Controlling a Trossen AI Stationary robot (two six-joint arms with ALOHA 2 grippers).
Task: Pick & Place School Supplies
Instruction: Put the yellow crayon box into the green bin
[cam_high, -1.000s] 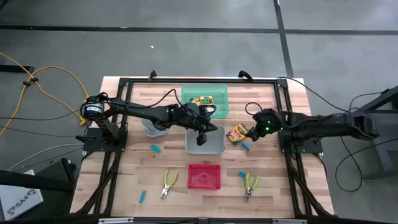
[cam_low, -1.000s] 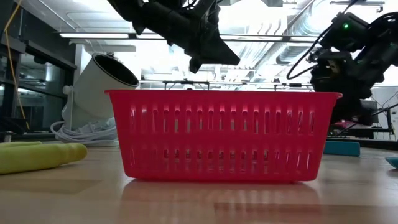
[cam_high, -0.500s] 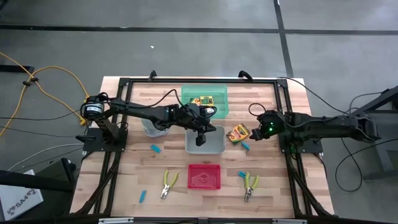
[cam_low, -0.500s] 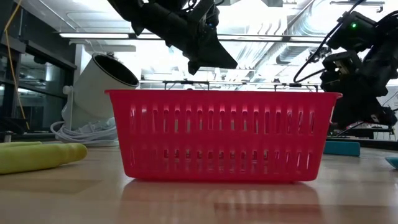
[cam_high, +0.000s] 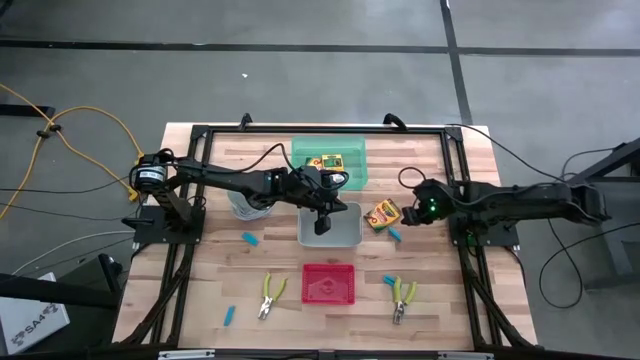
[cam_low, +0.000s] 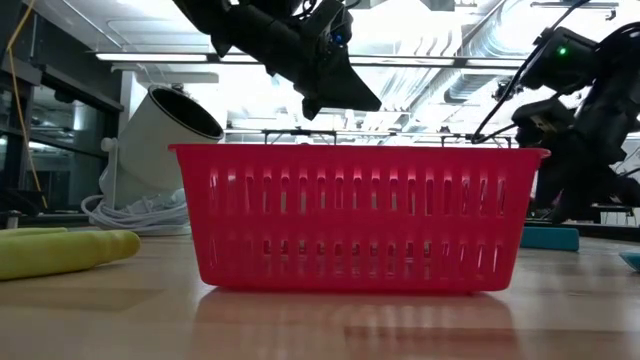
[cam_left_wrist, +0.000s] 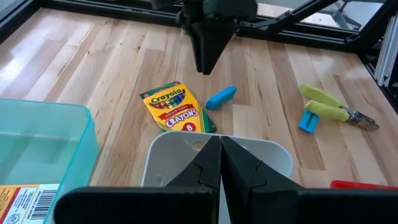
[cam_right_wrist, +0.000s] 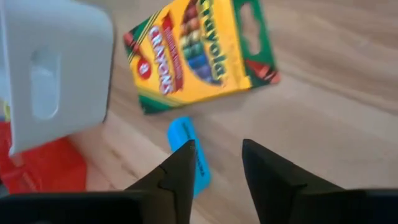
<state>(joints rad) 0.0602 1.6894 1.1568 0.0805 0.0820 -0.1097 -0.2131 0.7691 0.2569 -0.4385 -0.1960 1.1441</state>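
Right fingers (cam_right_wrist: 214, 163) spread wider above flat blue piece (cam_right_wrist: 189, 155).

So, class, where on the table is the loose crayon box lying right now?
In the high view, the crayon box lies flat right of the grey tray, beside a blue piece and just before the right gripper.

The bench (cam_high: 220, 290) is pale striped wood. On it sit a green tray (cam_high: 352, 160), a grey tray (cam_high: 345, 235) and a red slotted tray (cam_high: 328, 284). The crayon box (cam_right_wrist: 199, 53) is yellow with green corners and red lettering. Beside it lies a light-blue piece (cam_right_wrist: 186, 152). The pliers (cam_high: 404, 297) have yellow-green handles. Both claws, left (cam_left_wrist: 219, 158) and right (cam_right_wrist: 217, 162), are black.
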